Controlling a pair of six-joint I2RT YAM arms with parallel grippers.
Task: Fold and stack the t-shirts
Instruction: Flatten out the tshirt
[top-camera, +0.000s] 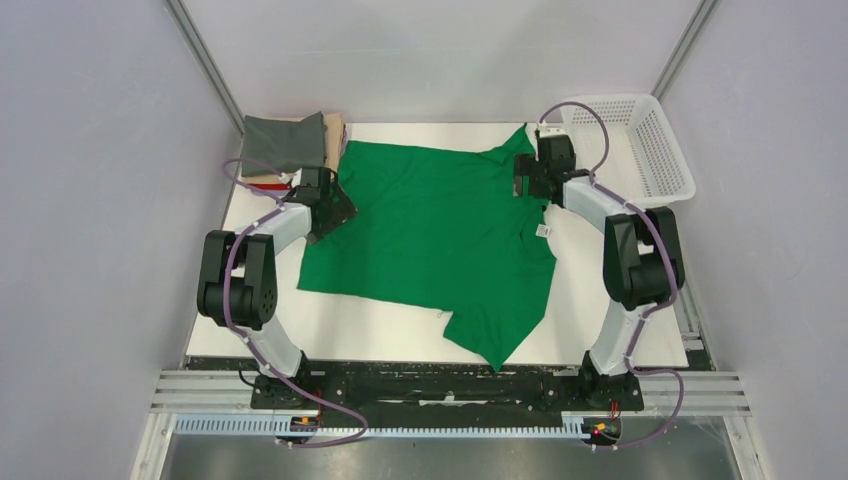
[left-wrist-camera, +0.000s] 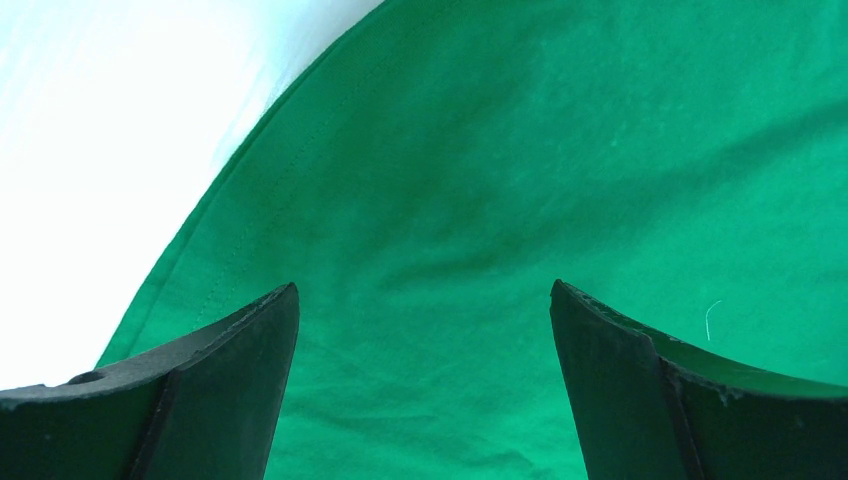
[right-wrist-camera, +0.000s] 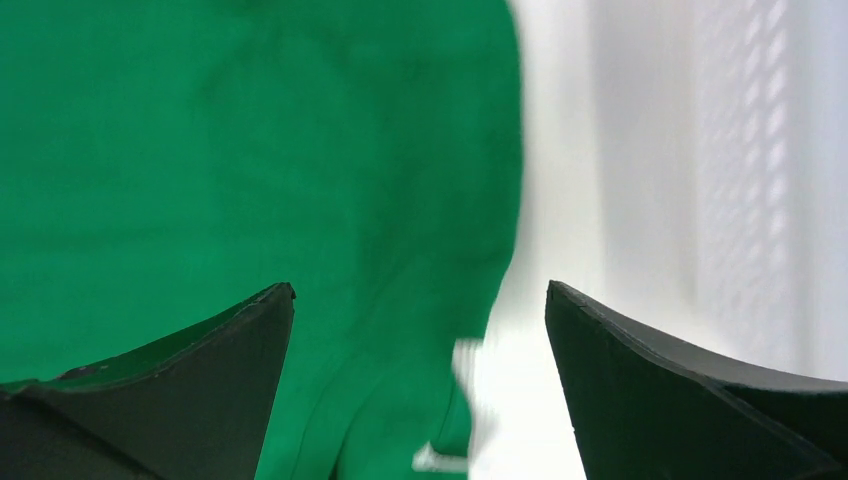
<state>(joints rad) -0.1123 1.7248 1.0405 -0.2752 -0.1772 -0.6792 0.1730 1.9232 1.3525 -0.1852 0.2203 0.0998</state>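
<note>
A bright green t-shirt lies spread flat on the white table, its small white neck label at the right edge. My left gripper is open over the shirt's left edge; the left wrist view shows green cloth between and beyond the spread fingers. My right gripper is open over the shirt's far right part; its view shows the cloth edge and a blurred white label. A stack of folded shirts, grey on tan and red, sits at the far left corner.
A white plastic mesh basket stands at the far right, just behind my right arm; its wall shows blurred in the right wrist view. Bare white table lies along the near edge and at the right. Grey walls enclose the workspace.
</note>
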